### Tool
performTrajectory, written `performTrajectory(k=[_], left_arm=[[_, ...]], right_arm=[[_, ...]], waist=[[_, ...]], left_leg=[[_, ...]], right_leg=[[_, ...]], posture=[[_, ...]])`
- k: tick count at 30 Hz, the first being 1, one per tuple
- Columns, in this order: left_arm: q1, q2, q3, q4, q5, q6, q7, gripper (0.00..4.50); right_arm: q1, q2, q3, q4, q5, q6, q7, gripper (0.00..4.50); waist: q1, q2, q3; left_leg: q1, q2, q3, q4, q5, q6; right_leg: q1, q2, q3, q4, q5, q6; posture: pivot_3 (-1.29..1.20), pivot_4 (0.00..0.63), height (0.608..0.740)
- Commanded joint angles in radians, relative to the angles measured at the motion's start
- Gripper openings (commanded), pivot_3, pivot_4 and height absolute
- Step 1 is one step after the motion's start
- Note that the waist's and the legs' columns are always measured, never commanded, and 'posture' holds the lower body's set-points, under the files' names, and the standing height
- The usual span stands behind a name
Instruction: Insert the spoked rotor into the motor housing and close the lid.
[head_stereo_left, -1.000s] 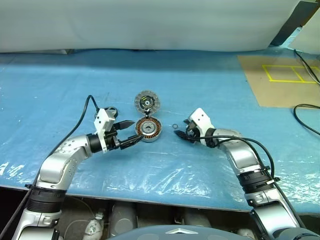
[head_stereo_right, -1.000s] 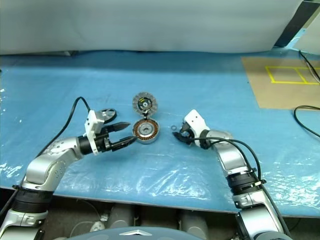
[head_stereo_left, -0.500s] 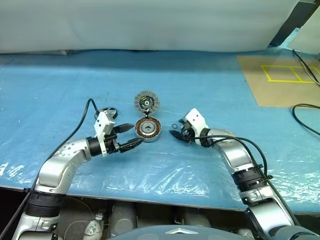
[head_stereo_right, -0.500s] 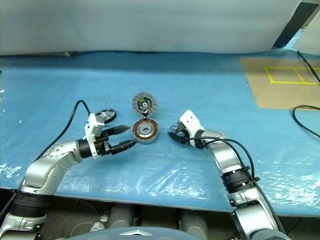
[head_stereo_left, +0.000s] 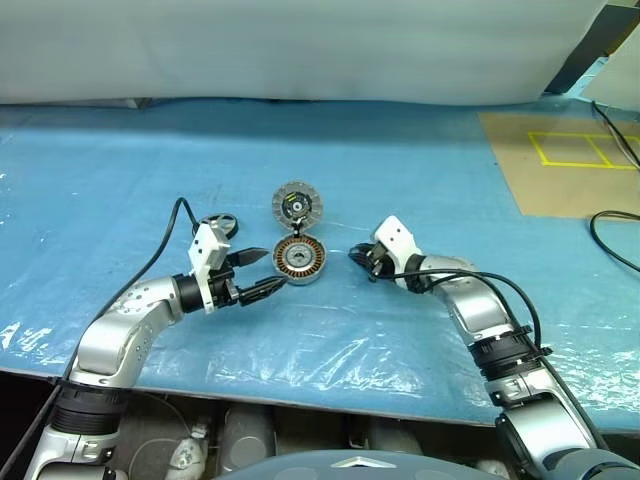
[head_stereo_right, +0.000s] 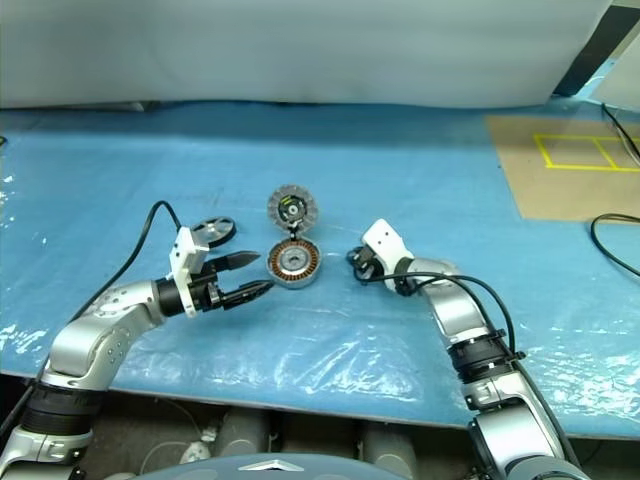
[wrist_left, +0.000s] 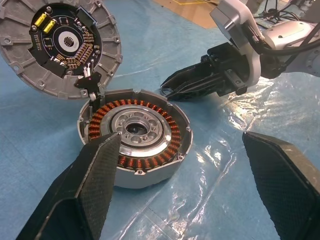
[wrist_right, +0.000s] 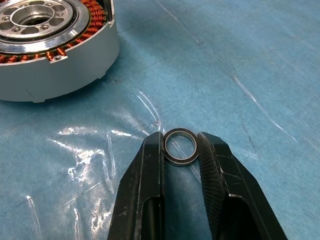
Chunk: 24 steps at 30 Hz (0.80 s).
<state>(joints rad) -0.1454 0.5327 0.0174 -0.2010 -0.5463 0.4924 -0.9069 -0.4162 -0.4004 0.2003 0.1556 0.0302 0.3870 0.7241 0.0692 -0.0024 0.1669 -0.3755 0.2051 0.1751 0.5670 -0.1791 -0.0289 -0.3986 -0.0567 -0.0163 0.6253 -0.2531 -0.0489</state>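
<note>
Right wrist view has the right gripper (wrist_right: 181, 150) clamped on a small ring (wrist_right: 180, 146), near the motor housing (head_stereo_left: 297, 259) on the table (head_stereo_left: 400, 180). Left gripper (head_stereo_left: 256, 273) gapes wide just beside the housing; lid (head_stereo_left: 296, 205) behind, spoked rotor (head_stereo_left: 219, 224) left.

1. Light: bright, even, from overhead; dark below the table's near edge.
2. Glare: white patches on the wrinkled clear film over the blue table cover (head_stereo_left: 330, 350), strongest along its near edge.
3. Shadows: short and soft, close under the motor housing (wrist_left: 135, 137) and right gripper (wrist_right: 181, 145).
4. Focus: head views sharp throughout; in the left wrist view the near black fingers (wrist_left: 97, 175) are slightly soft.
5. Distortion: mild bowing at head-view edges.
</note>
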Motion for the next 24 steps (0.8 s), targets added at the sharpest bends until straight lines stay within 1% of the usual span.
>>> performTrajectory(k=[1, 5, 8, 10, 12, 16, 19, 21, 24], left_arm=[[-0.003, 0.005, 0.008, -0.025, -0.004, -0.005, 0.0, 4.08], [-0.001, 0.009, 0.017, -0.03, -0.014, -0.006, -0.007, 4.08], [0.008, 0.013, 0.027, -0.033, -0.018, -0.021, -0.019, 4.08], [0.014, 0.017, 0.031, -0.035, -0.02, -0.027, -0.027, 4.08], [0.024, 0.018, 0.032, -0.034, -0.012, -0.042, -0.03, 4.08], [0.033, 0.019, 0.029, -0.031, -0.005, -0.057, -0.032, 4.08], [0.034, 0.016, 0.025, -0.034, 0.001, -0.062, -0.025, 4.08], [0.035, 0.015, 0.024, -0.038, 0.001, -0.062, -0.021, 4.08], [0.045, 0.014, 0.027, -0.051, -0.003, -0.061, -0.013, 4.08]], right_arm=[[0.005, -0.003, -0.004, -0.037, 0.024, 0.047, 0.018, 0.58], [-0.036, 0.01, -0.046, -0.169, 0.15, 0.143, 0.094, 0.58], [-0.07, -0.012, -0.039, -0.255, 0.221, 0.2, 0.173, 0.58], [-0.09, -0.025, -0.028, -0.279, 0.241, 0.216, 0.204, 0.58], [-0.118, -0.025, -0.006, -0.262, 0.239, 0.213, 0.221, 0.58], [-0.179, 0.002, 0.067, -0.159, 0.198, 0.189, 0.245, 0.58], [-0.226, 0.052, 0.128, -0.028, 0.147, 0.12, 0.247, 0.58], [-0.252, 0.077, 0.146, 0.036, 0.123, 0.076, 0.244, 0.58], [-0.279, 0.104, 0.162, 0.083, 0.106, 0.035, 0.253, 0.58]], waist=[[-0.001, 0.0, 0.0], [-0.001, 0.0, 0.0], [-0.004, 0.0, 0.0], [-0.003, 0.0, 0.0], [-0.002, 0.0, 0.0], [-0.002, 0.0, 0.0], [-0.003, 0.0, 0.0], [-0.003, 0.0, 0.0], [-0.003, 0.0, 0.0]], left_leg=[[0.0, 0.0, 0.0, -0.001, 0.0, 0.0], [-0.001, 0.0, 0.0, -0.004, 0.0, 0.0], [-0.003, 0.0, 0.0, -0.004, 0.0, 0.0], [-0.003, 0.0, 0.0, -0.004, 0.0, 0.0], [-0.002, 0.001, 0.0, -0.004, 0.0, 0.0], [-0.003, 0.001, 0.0, -0.004, 0.0, 0.0], [-0.003, 0.001, 0.0, -0.004, 0.0, 0.0], [-0.003, 0.001, 0.0, -0.003, 0.0, 0.0], [-0.004, 0.001, 0.0, -0.003, 0.0, 0.0]], right_leg=[[0.0, 0.0, 0.0, -0.001, 0.0, 0.0], [-0.002, 0.001, 0.0, -0.002, 0.0, 0.0], [-0.004, 0.001, 0.0, -0.002, 0.001, 0.001], [-0.004, 0.001, 0.0, -0.002, 0.001, 0.001], [-0.004, 0.001, -0.001, -0.002, 0.001, 0.001], [-0.004, 0.001, -0.001, -0.002, 0.0, 0.0], [-0.004, 0.001, -0.001, -0.002, 0.0, 0.0], [-0.004, 0.001, -0.001, -0.002, 0.0, 0.0], [-0.004, 0.001, -0.001, -0.002, 0.0, 0.0]], posture=[[0.0, 0.15, 0.74], [0.0, 0.15, 0.74], [0.0, 0.15, 0.74], [0.0, 0.15, 0.74], [0.0, 0.15, 0.74], [0.0, 0.15, 0.74], [0.0, 0.15, 0.74], [0.0, 0.15, 0.74], [0.0, 0.15, 0.74]])
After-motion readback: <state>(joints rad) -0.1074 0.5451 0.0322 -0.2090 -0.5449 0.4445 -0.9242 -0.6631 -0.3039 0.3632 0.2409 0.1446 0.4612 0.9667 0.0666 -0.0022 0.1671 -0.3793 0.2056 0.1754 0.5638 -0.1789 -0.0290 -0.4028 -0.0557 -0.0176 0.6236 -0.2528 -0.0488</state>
